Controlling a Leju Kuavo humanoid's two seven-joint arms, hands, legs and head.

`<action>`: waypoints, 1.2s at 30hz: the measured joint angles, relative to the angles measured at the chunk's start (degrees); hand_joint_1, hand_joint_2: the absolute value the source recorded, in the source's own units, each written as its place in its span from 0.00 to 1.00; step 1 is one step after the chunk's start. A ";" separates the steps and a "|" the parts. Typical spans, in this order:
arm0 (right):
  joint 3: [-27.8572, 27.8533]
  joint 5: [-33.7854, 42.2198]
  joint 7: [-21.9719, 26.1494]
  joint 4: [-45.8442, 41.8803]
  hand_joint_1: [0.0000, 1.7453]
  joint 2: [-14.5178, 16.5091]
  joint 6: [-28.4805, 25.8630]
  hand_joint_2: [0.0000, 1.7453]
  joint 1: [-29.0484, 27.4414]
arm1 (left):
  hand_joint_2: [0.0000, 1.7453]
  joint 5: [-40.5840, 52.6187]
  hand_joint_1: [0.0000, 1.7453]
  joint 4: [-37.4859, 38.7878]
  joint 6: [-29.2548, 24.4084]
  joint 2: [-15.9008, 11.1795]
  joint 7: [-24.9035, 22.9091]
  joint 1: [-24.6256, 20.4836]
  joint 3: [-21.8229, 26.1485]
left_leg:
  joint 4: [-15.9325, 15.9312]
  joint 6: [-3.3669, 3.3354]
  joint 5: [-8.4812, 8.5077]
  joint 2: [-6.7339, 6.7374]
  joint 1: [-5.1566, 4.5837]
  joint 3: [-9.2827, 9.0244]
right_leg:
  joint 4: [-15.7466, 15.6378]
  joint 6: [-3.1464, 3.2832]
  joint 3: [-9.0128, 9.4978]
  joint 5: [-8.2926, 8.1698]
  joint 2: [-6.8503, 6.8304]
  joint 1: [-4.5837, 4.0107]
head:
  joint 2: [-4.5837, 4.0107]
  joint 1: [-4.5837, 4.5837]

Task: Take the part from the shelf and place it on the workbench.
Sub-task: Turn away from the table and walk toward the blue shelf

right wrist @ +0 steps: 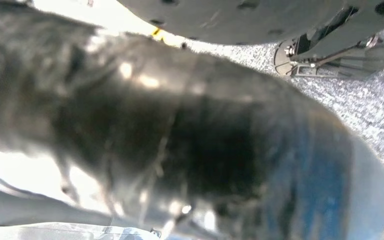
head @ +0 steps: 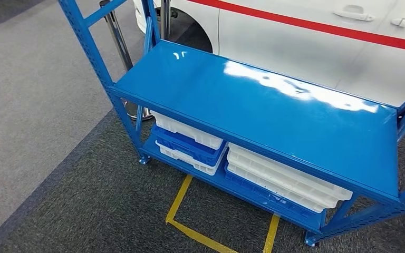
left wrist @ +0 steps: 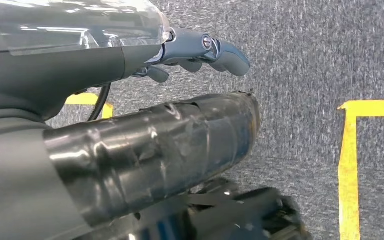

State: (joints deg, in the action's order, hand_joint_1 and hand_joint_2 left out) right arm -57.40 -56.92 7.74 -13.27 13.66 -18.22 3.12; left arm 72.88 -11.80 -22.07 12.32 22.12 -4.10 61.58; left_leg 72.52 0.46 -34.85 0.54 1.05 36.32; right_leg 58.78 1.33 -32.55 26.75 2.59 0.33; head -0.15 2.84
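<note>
Under the blue shelf's [head: 274, 110] glossy top board, white and blue trays [head: 190, 141] sit stacked. Left hand [left wrist: 200, 52] hangs over carpet, fingers curled, holding nothing; right hand's state cannot be told.

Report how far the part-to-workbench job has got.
Done: no part is seen in hand yet; a dark, tape-wrapped cylindrical piece of the robot's own arm lies along the left robot hand, and blurs close to the right wrist camera too. The left hand grips nothing; the right hand's state cannot be told.
In hand: the head view faces a bare blue metal surface, with white and blue trays stacked below.
Left: taking the part and setting it down; nothing lies there yet.
</note>
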 joint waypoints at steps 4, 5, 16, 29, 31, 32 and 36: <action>0.00 -0.52 0.00 0.02 0.00 0.08 -0.01 0.00 0.05 | 0.00 0.02 0.00 0.00 0.02 -0.05 -0.22 -0.06 0.02 | -12.95 -1.11 7.18 -3.50 -0.06 -4.76 | 0.17 -0.47 0.43 0.26 2.83 -0.11 | 0.00 0.02; 0.00 -0.58 0.00 0.03 0.00 0.11 0.00 0.00 0.06 | 0.00 0.07 0.00 0.00 0.03 -0.06 -0.32 -0.11 0.02 | -13.91 -1.22 7.18 -4.13 -0.17 -5.15 | 0.19 -0.78 0.27 0.26 3.32 0.00 | 0.00 0.02; 0.00 -0.77 -0.39 0.04 0.00 0.05 0.03 0.00 -0.17 | 0.00 0.52 0.00 0.00 0.12 0.15 -0.87 -0.03 0.04 | -15.34 -2.72 7.10 2.60 -0.01 -6.27 | 13.47 -3.50 -6.98 4.62 -2.47 0.95 | 0.00 0.37; -0.01 -0.87 -3.47 0.06 0.00 0.10 0.37 0.25 -0.14 | 0.00 1.02 0.00 0.00 0.16 0.22 -0.74 -0.16 0.00 | 0.76 0.42 -2.16 0.05 0.03 -0.35 | 0.05 0.07 -0.53 -0.40 -2.45 0.35 | 0.00 0.19; -0.02 -1.00 -4.78 0.07 0.00 0.11 0.33 0.75 -0.15 | 0.00 1.20 0.00 0.00 0.19 0.22 -0.83 -0.04 -0.01 | -0.27 0.27 0.33 -0.03 0.03 -0.14 | 0.16 0.08 -0.36 -0.30 -1.71 0.26 | 0.00 0.18; -0.02 -1.17 -5.37 0.07 0.00 0.13 0.31 1.00 -0.14 | 0.00 1.33 0.00 0.00 0.20 0.22 -0.87 -0.02 -0.02 | -3.80 0.10 2.75 -0.08 0.04 -1.45 | 0.24 0.00 -0.26 -0.23 -1.41 0.25 | 0.00 0.18; -0.02 -1.96 -6.80 0.09 0.00 0.26 0.42 1.00 -0.04 | 0.00 1.70 0.00 0.00 0.24 0.19 -0.90 -0.18 -0.11 | -14.01 -0.61 6.80 -0.66 -0.24 -5.14 | 0.71 -0.71 -0.47 0.20 -0.86 -0.08 | 0.00 0.21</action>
State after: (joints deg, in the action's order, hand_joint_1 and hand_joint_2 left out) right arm -57.41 -58.88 0.93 -13.18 13.92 -17.80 3.08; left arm 74.58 -11.80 -21.82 12.51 21.22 -4.28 61.46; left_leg 58.52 -0.14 -28.05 -0.12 0.81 31.19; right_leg 59.49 0.62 -33.02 26.95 1.73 0.25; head -0.15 3.05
